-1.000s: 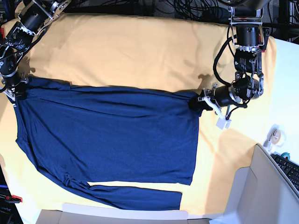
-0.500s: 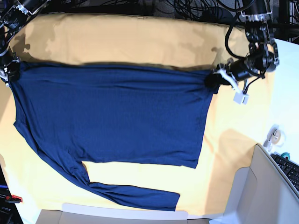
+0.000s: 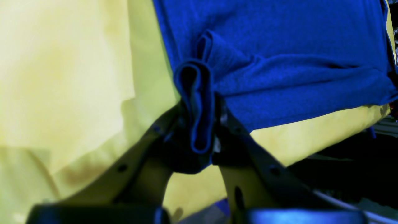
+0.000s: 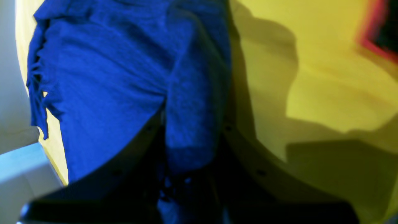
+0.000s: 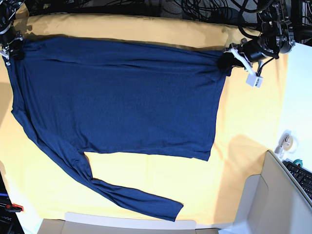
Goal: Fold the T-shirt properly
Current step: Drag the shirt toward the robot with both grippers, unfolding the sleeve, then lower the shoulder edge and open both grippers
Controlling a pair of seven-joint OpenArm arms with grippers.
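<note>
The dark navy T-shirt (image 5: 117, 97) lies stretched wide over the yellow-orange cloth, one long sleeve (image 5: 126, 197) trailing towards the front edge. My left gripper (image 5: 226, 59) is at the shirt's far right corner, shut on a bunched fold of its fabric (image 3: 199, 102). At the far left corner, my right gripper (image 5: 10, 48) is shut on the fabric too. In the right wrist view a thick blue fold (image 4: 189, 118) runs between the dark fingers (image 4: 239, 146). The top edge spans taut between the two grips.
The yellow-orange cloth (image 5: 243, 146) covers the table. A cardboard box (image 5: 273, 195) stands at the front right, with a keyboard (image 5: 302, 176) and a tape roll (image 5: 287, 143) beside it. Black cables (image 5: 204, 9) run along the back edge.
Both grippers have carried the shirt's top edge towards the far side of the table. The body has spread out flatter, and the lower sleeve has dragged along after it.
</note>
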